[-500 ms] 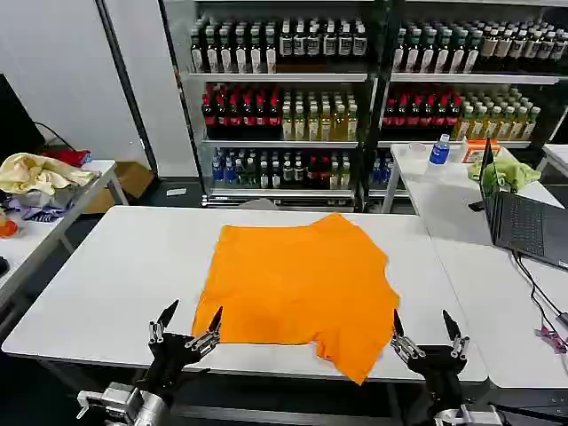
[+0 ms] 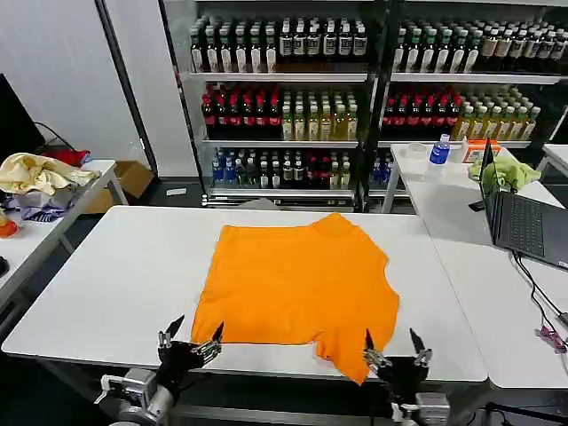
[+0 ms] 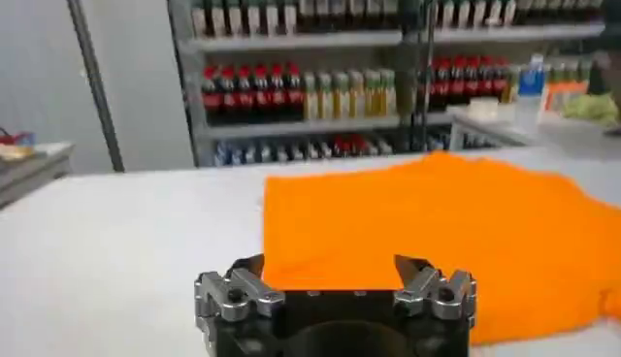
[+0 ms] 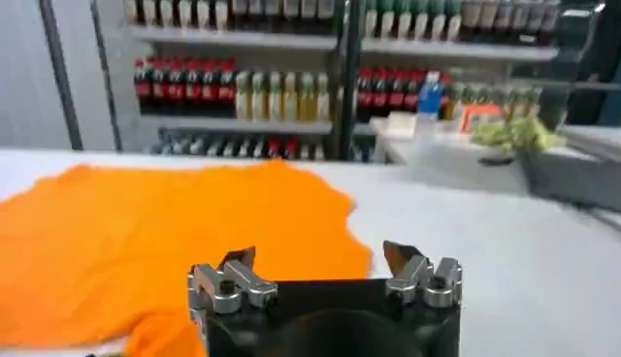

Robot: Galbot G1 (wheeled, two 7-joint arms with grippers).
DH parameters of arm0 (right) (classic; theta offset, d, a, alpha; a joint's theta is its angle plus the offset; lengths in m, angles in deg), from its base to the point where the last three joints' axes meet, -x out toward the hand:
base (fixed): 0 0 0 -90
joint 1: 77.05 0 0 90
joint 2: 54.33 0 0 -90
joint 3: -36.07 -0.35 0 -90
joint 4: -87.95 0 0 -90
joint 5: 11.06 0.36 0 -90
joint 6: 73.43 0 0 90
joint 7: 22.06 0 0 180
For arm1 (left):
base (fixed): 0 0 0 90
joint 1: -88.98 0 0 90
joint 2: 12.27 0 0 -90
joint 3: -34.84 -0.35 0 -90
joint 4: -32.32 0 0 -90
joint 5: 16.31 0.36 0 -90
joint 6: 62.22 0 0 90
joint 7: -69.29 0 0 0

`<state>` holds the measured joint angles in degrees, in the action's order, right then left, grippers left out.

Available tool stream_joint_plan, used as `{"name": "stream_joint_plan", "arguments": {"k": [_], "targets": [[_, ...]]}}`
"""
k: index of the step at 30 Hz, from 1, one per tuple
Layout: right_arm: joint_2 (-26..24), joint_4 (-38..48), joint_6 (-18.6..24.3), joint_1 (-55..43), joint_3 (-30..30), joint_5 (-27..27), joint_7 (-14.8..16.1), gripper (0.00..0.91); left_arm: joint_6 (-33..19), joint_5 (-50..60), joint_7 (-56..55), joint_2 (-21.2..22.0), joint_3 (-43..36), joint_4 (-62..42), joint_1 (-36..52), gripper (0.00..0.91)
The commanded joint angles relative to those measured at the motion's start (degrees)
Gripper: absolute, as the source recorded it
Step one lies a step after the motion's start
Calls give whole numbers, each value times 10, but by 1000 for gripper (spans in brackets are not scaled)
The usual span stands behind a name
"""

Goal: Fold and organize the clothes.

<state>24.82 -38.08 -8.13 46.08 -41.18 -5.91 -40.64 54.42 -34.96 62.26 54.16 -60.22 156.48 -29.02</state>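
The clothes, one bright orange T-shirt (image 2: 300, 284), lie spread flat in the middle of the white table (image 2: 115, 275); a sleeve hangs toward the front edge at the right. My left gripper (image 2: 197, 332) stands open at the table's front edge, just off the shirt's near left corner. Open too, my right gripper (image 2: 392, 343) sits at the front edge beside the drooping sleeve. In the left wrist view the shirt (image 3: 456, 233) lies ahead of the open left gripper (image 3: 332, 270). The right wrist view shows the shirt (image 4: 146, 243) ahead and to one side of the right gripper (image 4: 320, 260).
A second white table (image 2: 461, 191) at the right carries a laptop (image 2: 519, 222), a light green cloth (image 2: 506, 170) and a bottle. A side table at the left holds a pale yellow cloth heap (image 2: 35, 173). Shelves of bottles (image 2: 355, 98) stand behind.
Both grippers have dropped lower and nearer the front edge; the right one has also shifted left toward the sleeve. The shirt has not moved.
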Motion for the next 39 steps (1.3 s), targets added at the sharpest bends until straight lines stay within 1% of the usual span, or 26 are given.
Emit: {"name": "stream_joint_plan", "arguments": {"k": [1, 6, 12, 13, 14, 15, 16, 17, 18, 19, 20, 21, 22, 24, 31, 35, 39], "targets": [[13, 51, -17, -12, 34, -22, -11, 907, 39, -9, 0, -14, -12, -47, 26, 907], [17, 57, -21, -15, 32, -18, -15, 907, 46, -13, -10, -20, -12, -71, 48, 907], [20, 60, -26, -11, 30, 1, -18, 907, 51, -21, -15, -22, -18, -87, 62, 907], [22, 60, -28, -11, 30, 4, -20, 907, 52, -21, -13, -22, -20, -89, 62, 786], [23, 61, -30, -10, 31, 8, -21, 907, 53, -21, -11, -23, -21, -90, 61, 181], [23, 61, -31, -10, 31, 9, -22, 907, 53, -21, -9, -23, -21, -90, 60, 30], [23, 62, -33, -8, 31, 7, -25, 685, 55, -21, -7, -24, -23, -90, 58, 10], [23, 63, -35, -7, 31, 6, -27, 615, 58, -21, -6, -24, -24, -90, 57, 10], [23, 63, -36, -6, 31, 7, -28, 464, 59, -21, -6, -24, -25, -90, 55, 10], [21, 64, -39, -5, 31, 8, -29, 383, 60, -21, -5, -24, -25, -90, 53, 10], [21, 64, -40, -4, 30, 11, -29, 242, 61, -21, -5, -24, -26, -90, 52, 20], [19, 63, -41, -3, 29, 18, -29, 171, 62, -21, -4, -24, -26, -90, 50, 10], [19, 63, -43, -3, 29, 23, -29, 30, 62, -21, -4, -24, -26, -90, 50, 10], [17, 62, -47, -3, 28, 33, -30, 0, 63, -22, -2, -24, -26, -90, 48, 10], [16, 52, -46, 2, 28, 39, -25, 0, 58, -30, 7, -22, -25, -87, 44, 10], [13, 28, -41, 14, 26, 35, -17, 0, 49, -40, 16, -20, -21, -83, 41, 10], [6, -8, -32, 30, 19, 32, -7, 0, 40, -59, 19, -17, -11, -58, 30, 10]]}}
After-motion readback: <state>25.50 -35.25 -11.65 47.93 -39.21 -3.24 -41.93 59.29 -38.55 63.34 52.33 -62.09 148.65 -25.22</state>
